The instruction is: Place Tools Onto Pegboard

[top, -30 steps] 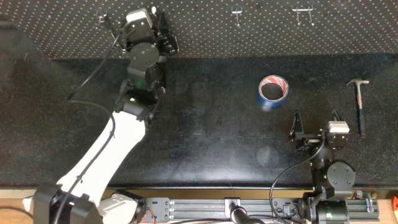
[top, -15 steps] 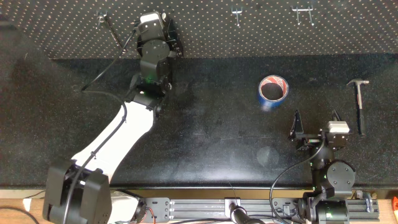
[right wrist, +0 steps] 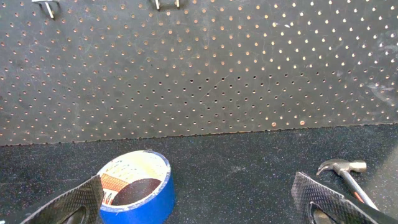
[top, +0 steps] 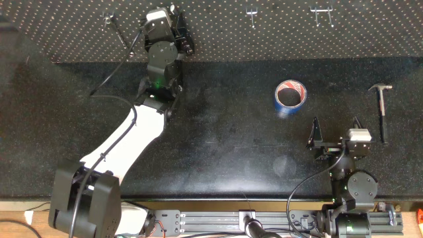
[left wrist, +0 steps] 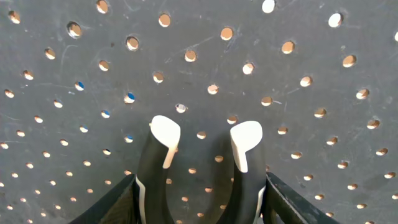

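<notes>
My left gripper (top: pixel 180 30) is up against the grey pegboard (top: pixel 277 30) at its left part. In the left wrist view the left gripper (left wrist: pixel 205 140) is closed on a tool, the tool's white-tipped black handles close to the holed board. A blue tape roll (top: pixel 290 94) lies on the black mat, right of centre. A hammer (top: pixel 381 111) lies at the far right, head toward the board. My right gripper (top: pixel 336 135) stands open near the front right, empty. From it the tape roll (right wrist: pixel 137 186) and hammer (right wrist: pixel 345 171) lie ahead.
Metal hooks (top: pixel 251 13) (top: pixel 321 13) hang on the pegboard's upper right, and another hook (top: pixel 111 21) sits upper left. The hooks (right wrist: pixel 46 6) also show in the right wrist view. The black mat (top: pixel 225 132) covers the worktop.
My left gripper has shifted right along the pegboard and then a little farther up against it. The right arm, tape roll and hammer have not moved.
</notes>
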Tool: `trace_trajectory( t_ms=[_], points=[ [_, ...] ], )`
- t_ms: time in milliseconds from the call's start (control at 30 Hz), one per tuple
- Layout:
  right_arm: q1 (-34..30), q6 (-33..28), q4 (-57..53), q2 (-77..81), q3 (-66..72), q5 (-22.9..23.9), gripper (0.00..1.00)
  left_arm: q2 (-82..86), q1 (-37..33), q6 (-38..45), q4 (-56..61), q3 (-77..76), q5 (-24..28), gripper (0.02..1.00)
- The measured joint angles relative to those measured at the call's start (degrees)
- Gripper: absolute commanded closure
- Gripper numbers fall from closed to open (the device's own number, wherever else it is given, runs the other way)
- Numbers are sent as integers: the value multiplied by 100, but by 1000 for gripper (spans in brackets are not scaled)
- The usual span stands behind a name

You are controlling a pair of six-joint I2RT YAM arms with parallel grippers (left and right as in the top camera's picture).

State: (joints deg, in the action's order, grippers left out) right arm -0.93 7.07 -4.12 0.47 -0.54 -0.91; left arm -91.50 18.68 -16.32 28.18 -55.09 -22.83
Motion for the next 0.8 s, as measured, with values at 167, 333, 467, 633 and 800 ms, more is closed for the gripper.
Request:
trace_trajectory(
  t_ms=[167, 333, 467, 633, 800],
  points=[
    [0, 0, 0, 0, 0, 0, 7, 0, -26, 2, 116, 0, 2, 989],
    [0, 0, 2, 0, 0, 0, 9, 0, -37, 2, 173, 0, 2, 989],
    [0, 0, 2, 0, 0, 0, 9, 0, -85, 2, 173, 0, 11, 989],
    [0, 0, 0, 0, 0, 0, 7, 0, -205, 2, 166, 0, 17, 989],
    [0, 0, 2, 0, 0, 0, 9, 0, -203, 2, 98, 0, 149, 989]
  ],
)
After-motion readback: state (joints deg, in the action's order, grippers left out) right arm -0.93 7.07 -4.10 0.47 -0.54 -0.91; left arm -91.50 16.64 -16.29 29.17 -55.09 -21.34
